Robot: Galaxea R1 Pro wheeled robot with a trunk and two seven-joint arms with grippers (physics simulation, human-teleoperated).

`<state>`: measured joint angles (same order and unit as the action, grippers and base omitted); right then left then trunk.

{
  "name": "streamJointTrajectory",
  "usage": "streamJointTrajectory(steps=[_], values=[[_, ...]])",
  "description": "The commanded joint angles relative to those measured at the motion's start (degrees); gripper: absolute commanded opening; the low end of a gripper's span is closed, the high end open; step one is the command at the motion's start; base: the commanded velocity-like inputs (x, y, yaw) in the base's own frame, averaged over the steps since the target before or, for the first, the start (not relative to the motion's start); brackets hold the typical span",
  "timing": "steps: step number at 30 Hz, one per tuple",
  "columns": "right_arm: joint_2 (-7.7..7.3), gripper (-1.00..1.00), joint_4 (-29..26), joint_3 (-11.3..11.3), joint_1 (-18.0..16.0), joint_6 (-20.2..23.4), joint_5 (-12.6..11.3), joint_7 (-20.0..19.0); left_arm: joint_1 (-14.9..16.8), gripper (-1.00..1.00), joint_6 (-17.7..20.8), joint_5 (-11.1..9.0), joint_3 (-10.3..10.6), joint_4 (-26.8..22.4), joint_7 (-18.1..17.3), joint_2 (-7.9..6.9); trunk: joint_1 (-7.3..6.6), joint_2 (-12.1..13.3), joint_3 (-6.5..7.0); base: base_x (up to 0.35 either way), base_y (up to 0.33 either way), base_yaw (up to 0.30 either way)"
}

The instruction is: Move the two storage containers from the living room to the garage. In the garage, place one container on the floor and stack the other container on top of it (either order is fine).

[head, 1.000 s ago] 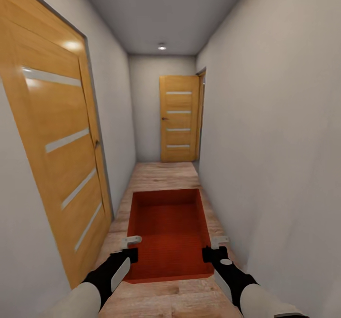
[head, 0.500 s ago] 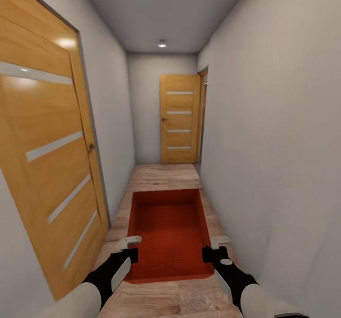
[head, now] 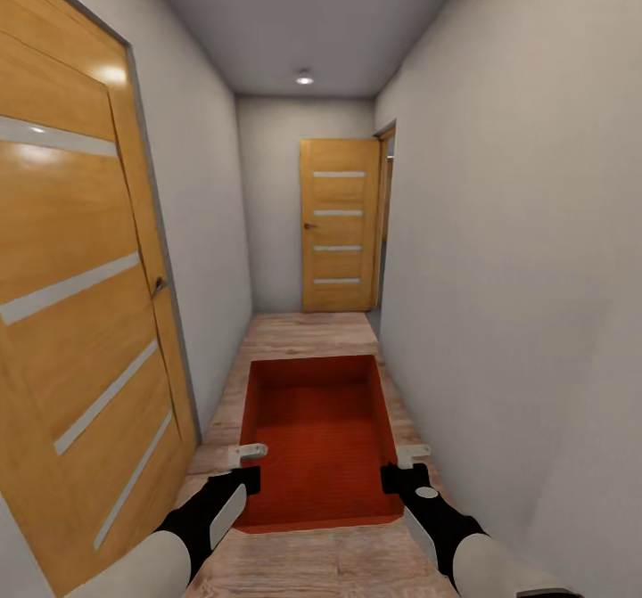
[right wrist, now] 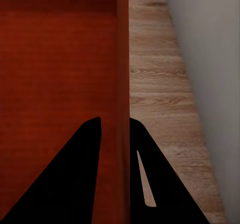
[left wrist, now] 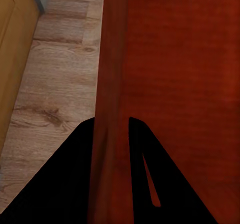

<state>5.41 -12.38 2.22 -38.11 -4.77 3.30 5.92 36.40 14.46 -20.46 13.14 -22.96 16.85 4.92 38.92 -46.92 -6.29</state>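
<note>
One orange-red storage container (head: 321, 438) hangs in front of me, carried level above the light wood plank floor of a narrow hallway. My left gripper (head: 248, 464) is shut on its left wall (left wrist: 111, 108), one black finger on each side of the thin wall. On the opposite side, my right gripper (head: 403, 464) pinches the right wall (right wrist: 123, 83) the same way. The container is open-topped and has nothing in it.
A light wooden door (head: 80, 313) with frosted strips runs close along my left. White-grey walls close in on both sides, the right wall (head: 517, 295) very near. At the hallway's far end stands another wooden door (head: 339, 224), with an opening to its right.
The view has advanced along the hallway: the left door looms larger and slides past, the end door is slightly nearer. Both grippers and the container keep the same pose relative to me.
</note>
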Motion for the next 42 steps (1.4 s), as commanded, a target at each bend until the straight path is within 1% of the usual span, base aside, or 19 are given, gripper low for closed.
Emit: streamJointTrajectory(steps=[1, 14, 30, 42], values=[[-0.05, -1.00, 0.16, -1.26, -0.04, -0.15, 0.23, 2.31, 0.08, -1.00, -0.03, 1.71, -3.82, -0.27, 0.90, -3.51, 0.05, -0.07, -0.09, 0.325, 0.000, 0.000], [-0.05, -1.00, 0.16, -1.26, -0.04, -0.13, 0.22, 2.34, 0.08, -1.00, 0.02, 1.66, -3.82, -0.32, 0.90, -4.01, 0.05, -0.07, -0.09, 0.325, 0.039, 0.000], [-0.05, -1.00, 0.16, -1.26, -0.04, -0.06, 0.26, 2.34, 0.08, -1.00, 0.04, 1.66, -3.82, -0.24, 0.90, -4.04, 0.05, -0.07, -0.09, 0.325, 0.085, 0.000], [-0.05, -1.00, 0.16, -1.26, -0.04, -0.15, 0.29, 2.33, 0.08, -1.00, 0.04, 1.65, -3.82, -0.24, 0.90, -4.04, 0.05, -0.07, -0.09, 0.325, 0.009, 0.000]])
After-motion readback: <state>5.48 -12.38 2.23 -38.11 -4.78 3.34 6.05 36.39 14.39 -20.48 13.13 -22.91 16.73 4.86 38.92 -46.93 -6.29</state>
